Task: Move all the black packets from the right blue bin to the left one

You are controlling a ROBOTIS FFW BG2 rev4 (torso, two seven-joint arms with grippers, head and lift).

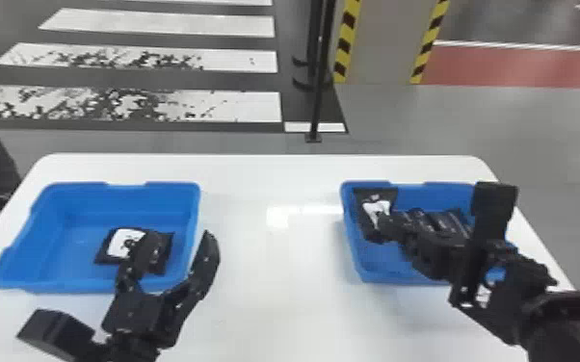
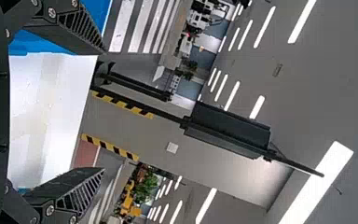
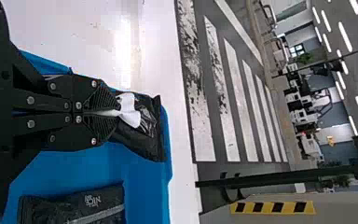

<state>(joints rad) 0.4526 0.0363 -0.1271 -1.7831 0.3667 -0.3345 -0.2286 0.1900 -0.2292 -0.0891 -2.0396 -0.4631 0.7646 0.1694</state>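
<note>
On the white surface [image 1: 274, 293], two blue bins, set well apart. Item: left blue bin [image 1: 173, 186], holding a black packet with a white patch [image 1: 123, 242] on its floor, toward the right side; one finger of the left pincer covers part of it in the head view. Item: right blue bin [image 1: 390, 278], holding further black packets [image 1: 441, 222], grouped behind the right arm; one, with pale print and a grey band, lies flat there in the right wrist view.

Item: left pincer [image 1: 178, 239], released, its two fingers spread wide, at the front right part of the left blue bin; nothing between them. Item: right pincer [image 1: 384, 228], clenched on a black packet also bearing a white patch, the held packet [image 1: 378, 204], which sits at the left side of the right blue bin. The fingertips meet at its white part, and its dark body extends past them. It is held well above the table top.

Beyond the surface: a floor with white stripes [image 1: 159, 24], a black pole [image 1: 319, 91], a grey panel [image 1: 380, 43] edged in yellow and black, and a red floor band [image 1: 515, 66].
</note>
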